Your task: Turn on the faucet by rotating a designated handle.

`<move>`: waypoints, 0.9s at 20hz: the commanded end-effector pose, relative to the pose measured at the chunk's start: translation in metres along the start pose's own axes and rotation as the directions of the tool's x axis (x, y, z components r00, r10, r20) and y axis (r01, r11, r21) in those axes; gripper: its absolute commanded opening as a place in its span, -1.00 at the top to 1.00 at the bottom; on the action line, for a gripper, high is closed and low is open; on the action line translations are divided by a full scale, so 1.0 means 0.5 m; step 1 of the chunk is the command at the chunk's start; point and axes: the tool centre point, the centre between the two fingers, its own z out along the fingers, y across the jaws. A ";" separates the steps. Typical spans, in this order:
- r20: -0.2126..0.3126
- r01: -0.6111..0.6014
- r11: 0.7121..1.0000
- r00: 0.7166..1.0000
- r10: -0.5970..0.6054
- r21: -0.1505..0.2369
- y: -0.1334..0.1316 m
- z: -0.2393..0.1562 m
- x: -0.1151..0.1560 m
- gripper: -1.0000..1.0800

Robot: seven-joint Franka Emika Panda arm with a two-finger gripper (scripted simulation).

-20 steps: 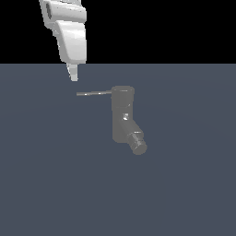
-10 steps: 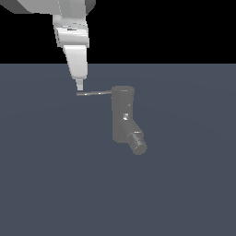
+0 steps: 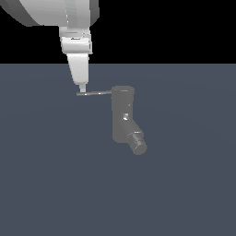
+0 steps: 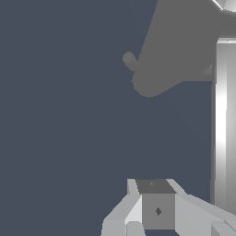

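The thin straight grey metal-looking rod handle (image 3: 95, 93) is seen projecting sideways from the top of the dark grey upright cylindrical faucet (image 3: 122, 115), its free end lying directly under the tip of the white gripper (image 3: 82, 89), touching it or very nearly so; the faucet body stands beyond the rod's far end, off to the exterior view's right of the gripper. The rod is judged to be stiff, light and smooth, pivoting about the fixed body, so little force should be needed if it is pushed near the free end, where leverage is greatest; a pinch is probably unnecessary, though slipping off the narrow rod is a risk. Whether the fingers are apart or together cannot be told from either view. No container is visible; only the angled spout's ringed round nozzle (image 3: 137, 143) is seen, well below the gripper
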 end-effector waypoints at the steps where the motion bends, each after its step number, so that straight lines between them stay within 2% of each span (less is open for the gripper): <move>1: 0.000 -0.003 1.000 1.000 0.003 0.000 -0.002 0.001 0.001 1.00; 4: 0.000 -0.003 1.000 1.000 0.003 0.000 -0.001 0.001 0.001 1.00; 18: 0.000 -0.004 1.000 1.000 0.004 0.000 0.078 0.001 0.004 1.00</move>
